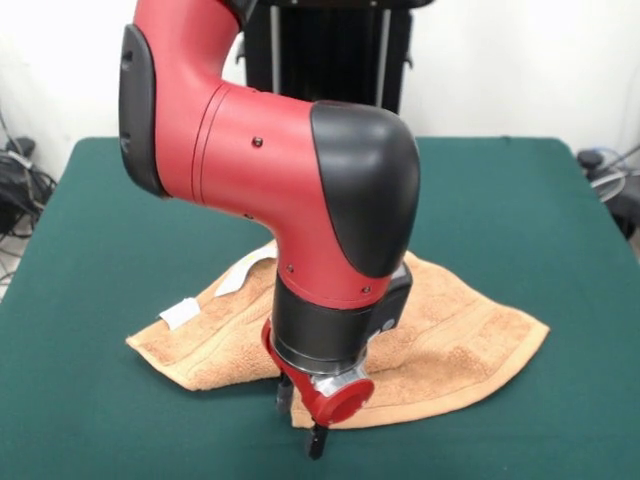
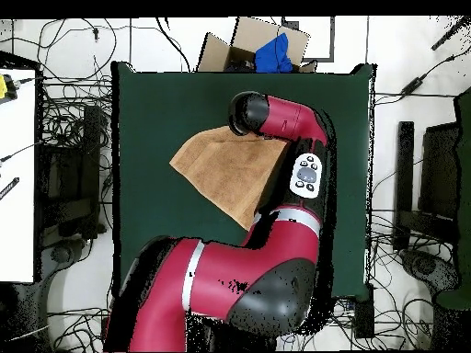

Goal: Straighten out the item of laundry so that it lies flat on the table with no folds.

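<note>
The orange-tan towel (image 1: 455, 340) lies near the middle of the dark green table (image 1: 100, 220), rumpled, with its left part folded over. A white label tag (image 1: 180, 314) shows at its left edge, and a second white strip (image 1: 240, 275) further back. My gripper (image 1: 300, 418) points down at the towel's near edge, with its two dark fingers (image 1: 283, 395) apart and open. Nothing is held. In the overhead view the towel (image 2: 221, 165) lies as a slanted four-sided shape on the table (image 2: 156, 101). There the arm's wrist (image 2: 248, 112) hides the gripper and the towel's far corner.
My red and black arm (image 1: 300, 170) hangs over the towel's middle and hides part of it. A cardboard box (image 2: 267, 46) with something blue stands beyond the table's far edge. A white desk (image 2: 18, 175), cables and equipment surround the table.
</note>
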Available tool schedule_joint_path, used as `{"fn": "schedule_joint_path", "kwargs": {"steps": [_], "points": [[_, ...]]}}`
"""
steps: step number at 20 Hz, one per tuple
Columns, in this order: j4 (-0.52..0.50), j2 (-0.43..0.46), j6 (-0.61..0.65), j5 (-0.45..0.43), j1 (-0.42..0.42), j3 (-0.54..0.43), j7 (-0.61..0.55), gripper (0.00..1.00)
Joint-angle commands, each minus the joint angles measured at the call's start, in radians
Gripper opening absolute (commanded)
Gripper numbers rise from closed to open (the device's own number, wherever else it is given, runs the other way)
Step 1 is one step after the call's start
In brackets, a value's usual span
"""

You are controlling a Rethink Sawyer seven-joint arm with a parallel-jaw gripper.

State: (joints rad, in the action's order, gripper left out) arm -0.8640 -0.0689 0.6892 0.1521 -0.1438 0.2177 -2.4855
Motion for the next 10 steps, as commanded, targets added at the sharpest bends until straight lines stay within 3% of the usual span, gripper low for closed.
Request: {"fn": "schedule_joint_path", "kwargs": {"steps": [1,10], "points": [[-0.155,-0.002,-0.071,-0.04,-0.006,-0.144,0.069,1.0],[-0.224,-0.025,-0.125,-0.069,0.001,-0.159,0.078,1.0]]}}
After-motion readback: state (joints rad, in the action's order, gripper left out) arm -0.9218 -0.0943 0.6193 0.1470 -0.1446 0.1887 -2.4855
